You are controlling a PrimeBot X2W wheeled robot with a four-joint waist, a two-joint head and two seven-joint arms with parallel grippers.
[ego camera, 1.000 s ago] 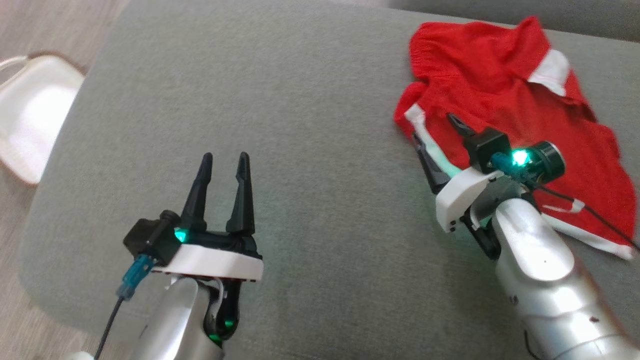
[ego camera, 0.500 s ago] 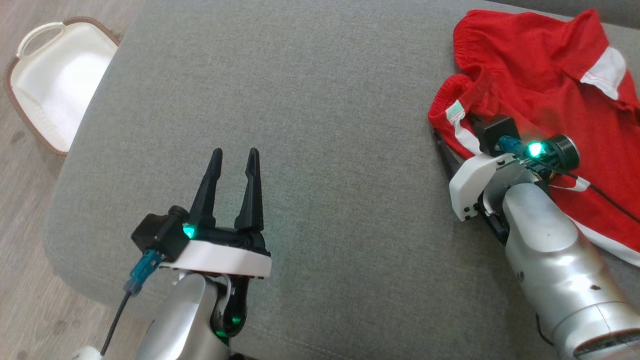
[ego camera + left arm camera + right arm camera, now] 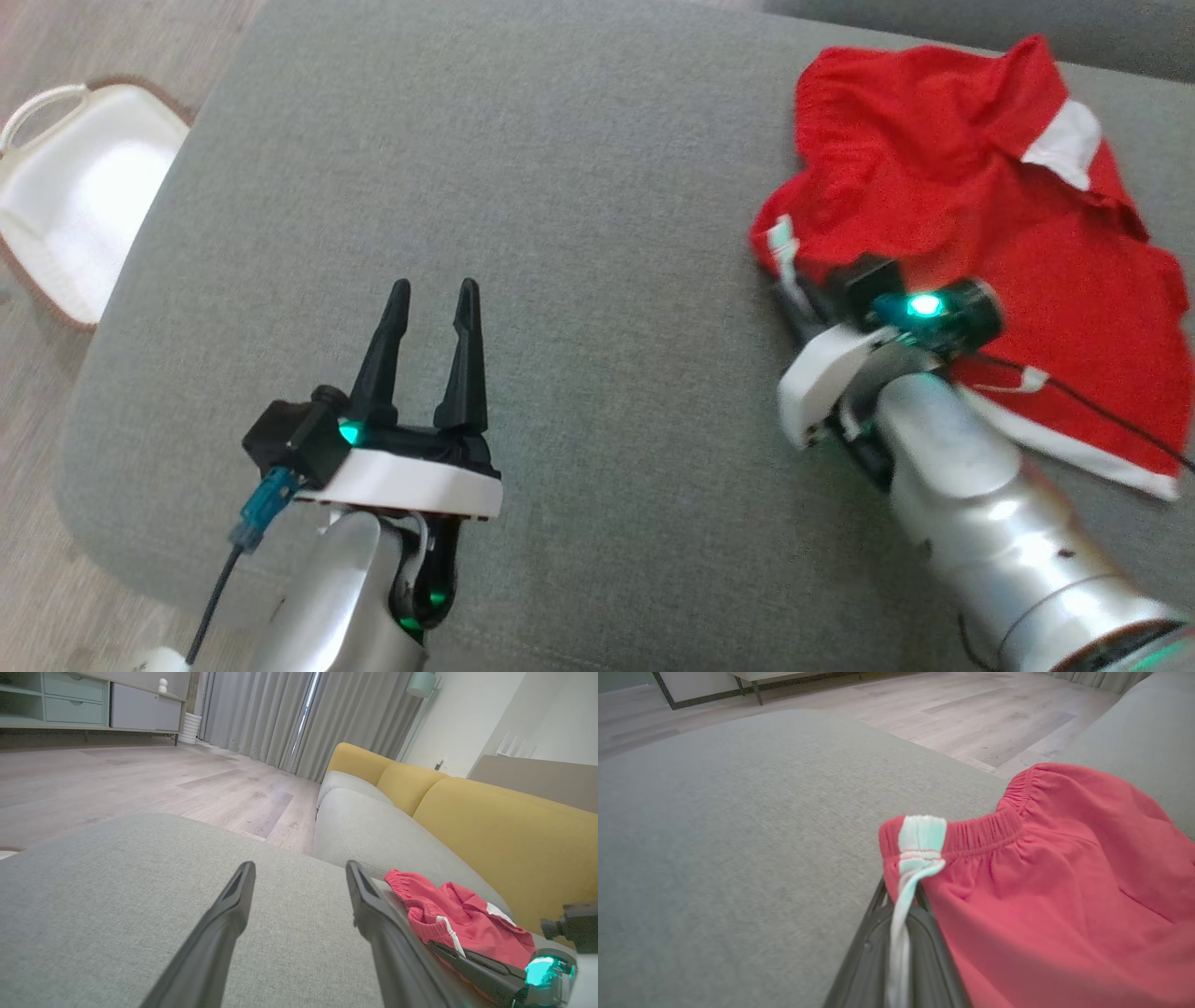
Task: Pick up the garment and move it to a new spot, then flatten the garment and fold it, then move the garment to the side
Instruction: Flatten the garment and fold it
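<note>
While the right end effector (image 3: 901, 898) is clamped on the waistband of the red shorts (image 3: 980, 187), the left end effector (image 3: 429, 294) stands apart.
The shorts lie crumpled on the right side of the grey cushion (image 3: 560, 168), well away from the left end effector.

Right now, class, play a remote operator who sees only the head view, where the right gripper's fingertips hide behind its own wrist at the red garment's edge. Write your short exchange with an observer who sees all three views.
Operator: Does the right gripper hold the garment?
Observer: Yes. The right wrist view shows its fingers pressed together with red cloth caught between them.
Operator: Which part is pinched?
Observer: The white stripe at the corner of the elastic waistband; the stripe runs down between the two fingers.
</note>
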